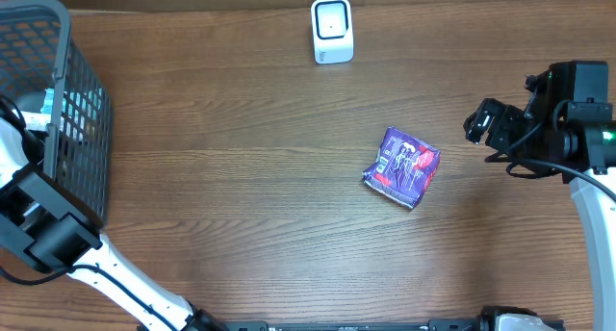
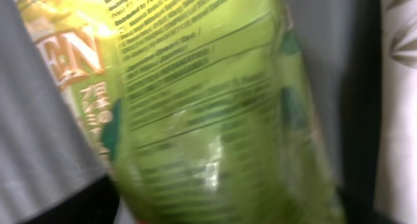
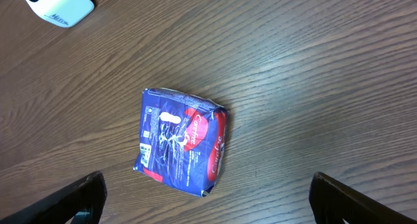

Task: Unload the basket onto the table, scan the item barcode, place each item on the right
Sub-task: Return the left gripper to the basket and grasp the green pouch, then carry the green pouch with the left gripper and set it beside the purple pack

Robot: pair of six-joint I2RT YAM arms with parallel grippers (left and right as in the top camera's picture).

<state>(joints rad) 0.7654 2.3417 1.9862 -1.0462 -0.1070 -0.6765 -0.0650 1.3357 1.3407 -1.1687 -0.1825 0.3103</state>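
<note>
Left tool, down in the basket, should close squarely across the green packet (its grip I cannot tell); right tool, far from the basket, is spread wide.

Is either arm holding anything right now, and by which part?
The right arm has open jaws, nothing held. The left arm reaches into the basket, camera against a green packet; whether that is gripped cannot be told.
</note>
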